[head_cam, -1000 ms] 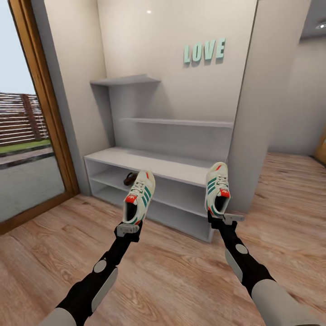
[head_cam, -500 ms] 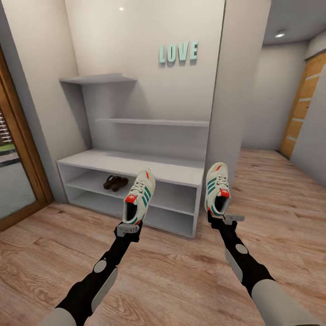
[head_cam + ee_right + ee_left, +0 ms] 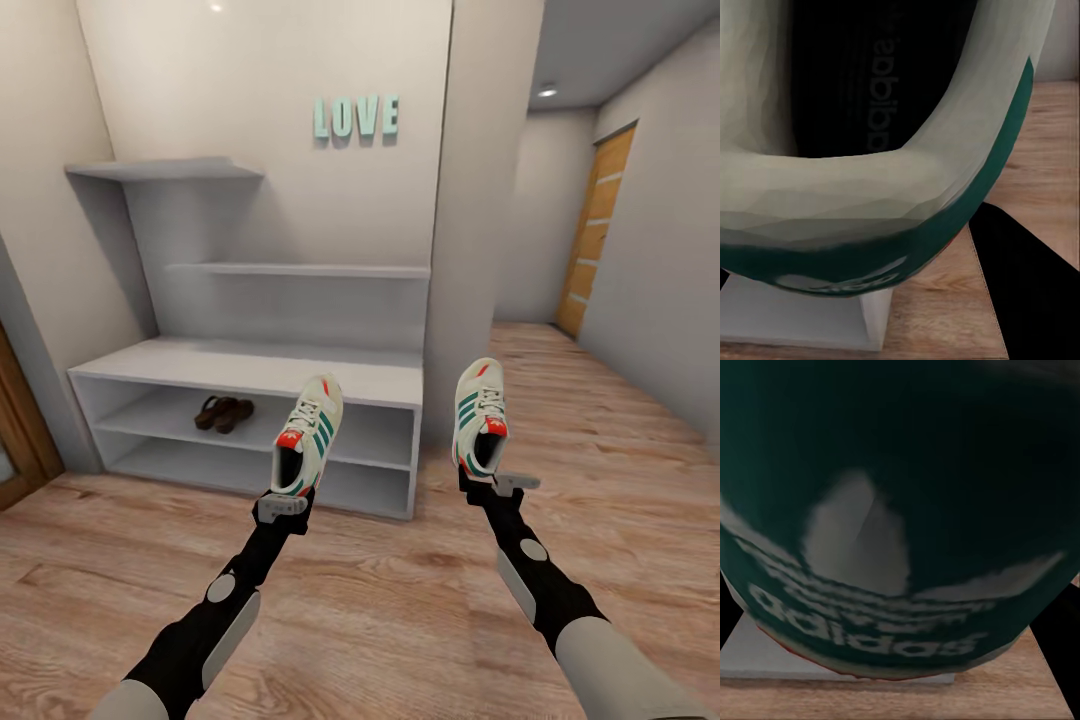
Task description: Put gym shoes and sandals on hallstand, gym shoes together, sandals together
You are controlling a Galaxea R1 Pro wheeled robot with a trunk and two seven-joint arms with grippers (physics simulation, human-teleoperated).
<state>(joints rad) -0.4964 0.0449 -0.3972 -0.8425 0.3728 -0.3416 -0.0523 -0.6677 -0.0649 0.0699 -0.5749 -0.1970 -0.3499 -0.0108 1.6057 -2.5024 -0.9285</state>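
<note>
Each of my grippers holds one white gym shoe with green stripes by its heel, toe pointing away and up. The left gripper (image 3: 284,497) is shut on the left gym shoe (image 3: 308,432); its dark green heel tab shows close up in the left wrist view. The right gripper (image 3: 487,482) is shut on the right gym shoe (image 3: 479,413), whose white collar (image 3: 870,180) shows in the right wrist view. The white hallstand (image 3: 250,370) stands ahead, slightly left. The two brown sandals (image 3: 223,412) lie side by side on its middle shelf.
Two stepped wall shelves (image 3: 300,270) hang above the bench, under teal LOVE letters (image 3: 356,117). A white wall column (image 3: 470,250) ends the rack's right side. The wood-plank corridor floor (image 3: 400,600) runs right toward a wooden door (image 3: 592,240).
The whole view has swung to the right: the hallstand slid left in the picture and the glass door mostly left it, while the corridor and wooden door came in. Both arms and shoes kept their pose.
</note>
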